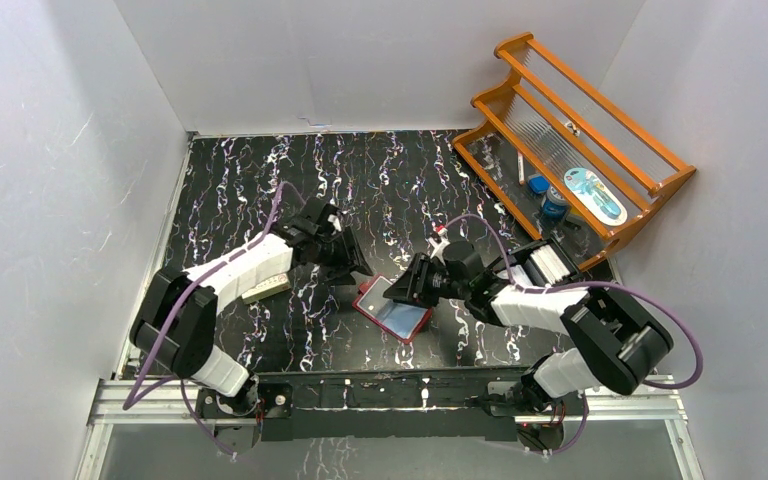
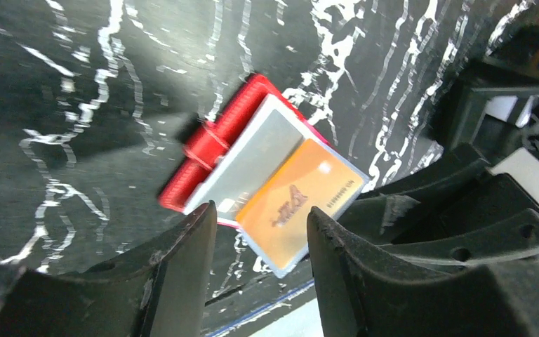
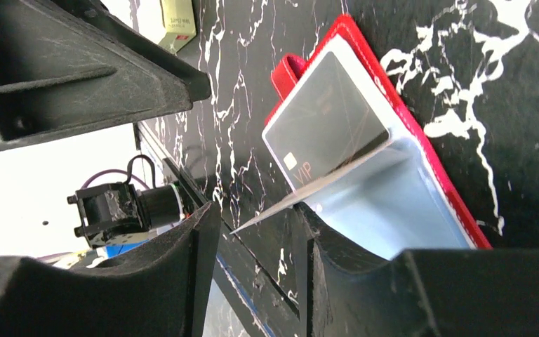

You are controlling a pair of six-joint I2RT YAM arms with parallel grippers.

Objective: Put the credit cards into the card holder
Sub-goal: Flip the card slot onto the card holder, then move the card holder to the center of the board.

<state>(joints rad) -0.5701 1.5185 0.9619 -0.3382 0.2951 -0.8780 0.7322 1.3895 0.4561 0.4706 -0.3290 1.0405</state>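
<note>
Glossy orange plastic card lies on open red folding card holder, marbled worktop; left end effector, right end effector narrowly parted.

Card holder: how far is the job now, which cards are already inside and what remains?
Looks done: the card holder lies open and a grey VIP card seems seated inside. In hand: the orange card sits on a clear leaf, jutting past the red edge, with the left claw and right claw open beside it. To do: sliding the orange card fully in; whether more cards wait, I cannot tell.
</note>
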